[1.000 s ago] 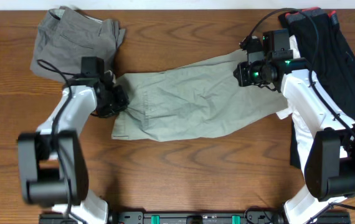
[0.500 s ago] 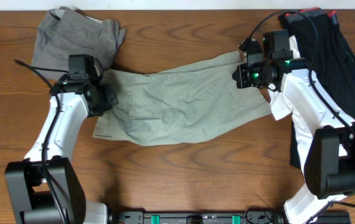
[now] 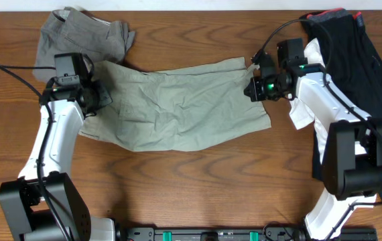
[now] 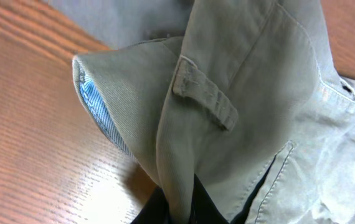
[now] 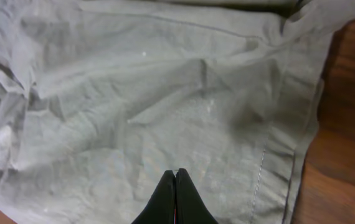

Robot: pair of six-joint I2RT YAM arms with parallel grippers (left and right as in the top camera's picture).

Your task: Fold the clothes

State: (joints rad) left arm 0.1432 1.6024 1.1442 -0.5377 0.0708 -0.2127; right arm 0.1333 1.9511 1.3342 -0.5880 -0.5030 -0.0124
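While the shorts [image 3: 177,104] lie spread across the table [image 3: 198,194] between the 2 arms, the left gripper [image 3: 97,98] is clamped on their waistband. The right gripper [image 3: 253,87], jaws pressed together, moves above the cloth near the leg hem.

This was a robotics lab bench, not a home. A white left arm [image 3: 47,144] and right arm [image 3: 322,107] stood on a black rail [image 3: 204,234] at 6 o'clock of a wood table [image 3: 191,194]. Khaki shorts [image 3: 177,107] lay at centre, grey shorts [image 3: 64,37] at 11 o'clock and a black garment [image 3: 358,47] at 2 o'clock.
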